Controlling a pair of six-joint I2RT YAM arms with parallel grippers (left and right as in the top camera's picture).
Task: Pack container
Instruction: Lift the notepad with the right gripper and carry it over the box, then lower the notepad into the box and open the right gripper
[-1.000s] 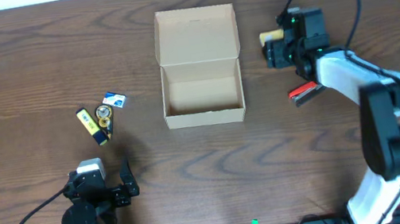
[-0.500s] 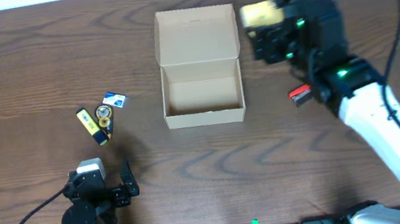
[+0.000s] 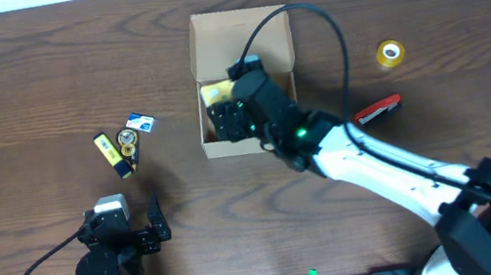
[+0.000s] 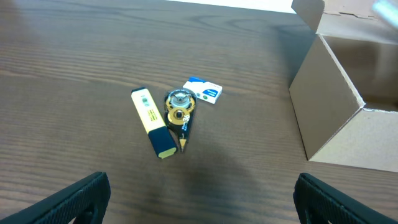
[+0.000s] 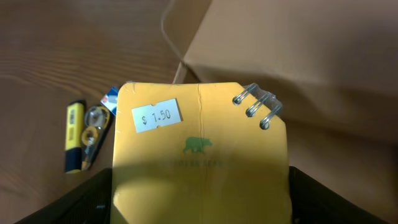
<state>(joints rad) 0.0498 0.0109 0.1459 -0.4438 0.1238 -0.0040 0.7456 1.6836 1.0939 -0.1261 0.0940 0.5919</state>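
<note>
The container (image 3: pixel 238 32) is a tan cardboard box, open, with its flap lid laid back, standing at the table's middle. My right gripper (image 3: pixel 227 113) hangs over the box's left half, shut on a yellow spiral notepad (image 3: pixel 216 93). In the right wrist view the notepad (image 5: pixel 199 155) with a price sticker fills the span between the right gripper's (image 5: pixel 199 202) fingers, with the box flap (image 5: pixel 298 43) behind it. My left gripper (image 3: pixel 124 222) stands open and holds nothing near the front left; in its own view the left gripper (image 4: pixel 202 199) is wide apart over bare wood, the box (image 4: pixel 333 106) at right.
A yellow highlighter (image 3: pixel 110 154), a correction tape (image 3: pixel 130 141) and a blue-white eraser (image 3: pixel 140 124) lie together left of the box. A yellow tape roll (image 3: pixel 391 52) and a red item (image 3: pixel 377 110) lie to its right.
My right arm has swung left, carrying the yellow notepad from right of the box to above its inside. The tape roll now shows. The left arm has not moved.
</note>
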